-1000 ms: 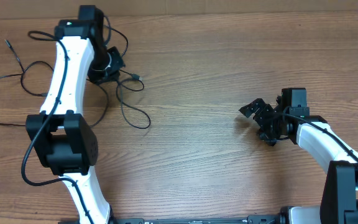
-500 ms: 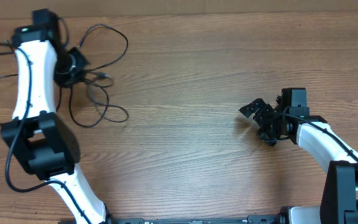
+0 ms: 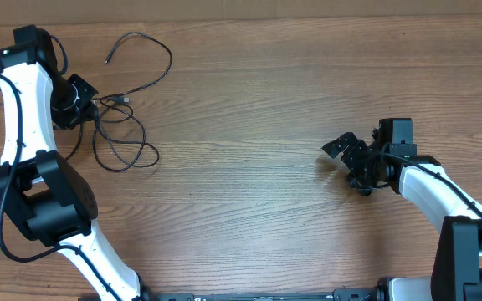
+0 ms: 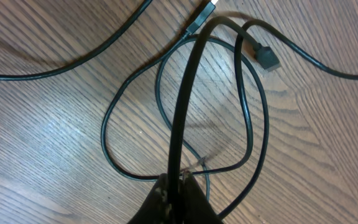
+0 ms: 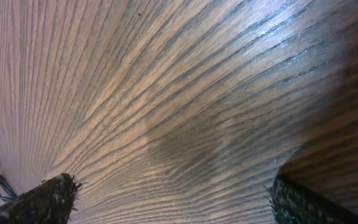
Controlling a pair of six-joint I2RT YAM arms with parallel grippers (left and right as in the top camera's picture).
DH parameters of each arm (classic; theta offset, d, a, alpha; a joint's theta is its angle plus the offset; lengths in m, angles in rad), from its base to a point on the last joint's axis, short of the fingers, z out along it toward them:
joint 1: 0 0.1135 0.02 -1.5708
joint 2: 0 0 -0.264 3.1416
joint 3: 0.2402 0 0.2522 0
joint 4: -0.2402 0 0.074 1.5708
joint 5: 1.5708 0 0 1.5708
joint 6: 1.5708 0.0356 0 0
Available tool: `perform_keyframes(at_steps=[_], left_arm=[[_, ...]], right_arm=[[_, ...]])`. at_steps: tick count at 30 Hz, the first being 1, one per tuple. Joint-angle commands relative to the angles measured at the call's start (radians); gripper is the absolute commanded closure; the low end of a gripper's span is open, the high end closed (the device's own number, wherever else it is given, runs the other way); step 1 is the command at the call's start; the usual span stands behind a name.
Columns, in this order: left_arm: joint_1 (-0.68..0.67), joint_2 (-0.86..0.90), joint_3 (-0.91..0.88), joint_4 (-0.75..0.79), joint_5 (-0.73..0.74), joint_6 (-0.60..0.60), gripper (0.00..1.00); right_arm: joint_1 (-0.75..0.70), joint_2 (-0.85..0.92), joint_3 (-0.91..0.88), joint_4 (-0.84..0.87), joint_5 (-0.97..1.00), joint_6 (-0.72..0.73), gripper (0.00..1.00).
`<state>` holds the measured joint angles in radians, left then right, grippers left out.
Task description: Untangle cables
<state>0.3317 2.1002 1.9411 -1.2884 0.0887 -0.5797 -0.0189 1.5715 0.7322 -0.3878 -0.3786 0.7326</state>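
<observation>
On my wood worktop (image 3: 266, 100), only the wrist view shows me the left gripper (image 4: 178, 182) pinching a cable (image 4: 181, 112); the right gripper (image 5: 173, 193) is spread.

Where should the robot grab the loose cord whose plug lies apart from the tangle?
Probably just behind the small plug at the cord's free end, coming straight down from above. That stretch lies flat on the table, uncrossed; farther along it joins the tangle.

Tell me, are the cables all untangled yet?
Not yet. Nothing looks separated: the cables lie in crossing loops. The left gripper pinches one strand; the right gripper sits open, far off. All the pulling apart is left.
</observation>
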Motion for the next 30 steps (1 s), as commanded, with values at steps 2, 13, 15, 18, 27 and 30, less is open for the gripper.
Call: perform_keyframes(at_steps=[2, 13, 15, 18, 27, 30], left_arm=[[-0.005, 0.005, -0.005, 0.003, -0.018, -0.019, 0.76], [-0.006, 0.005, -0.005, 0.003, -0.019, -0.019, 0.00], [-0.006, 0.005, -0.005, 0.005, -0.019, -0.019, 0.00], [-0.006, 0.005, -0.006, 0.005, -0.019, -0.019, 0.00], [-0.006, 0.005, -0.006, 0.006, -0.018, -0.019, 0.01], [-0.006, 0.005, -0.006, 0.006, -0.019, -0.019, 0.01]], right_arm=[[0.000, 0.008, -0.013, -0.010, 0.037, 0.000, 0.00], [0.000, 0.008, -0.013, -0.010, 0.037, 0.000, 0.00], [0.000, 0.008, -0.013, -0.010, 0.037, 0.000, 0.00], [0.000, 0.008, -0.013, -0.010, 0.037, 0.000, 0.00], [0.000, 0.008, -0.013, -0.010, 0.037, 0.000, 0.00], [0.000, 0.008, -0.013, -0.010, 0.037, 0.000, 0.00]])
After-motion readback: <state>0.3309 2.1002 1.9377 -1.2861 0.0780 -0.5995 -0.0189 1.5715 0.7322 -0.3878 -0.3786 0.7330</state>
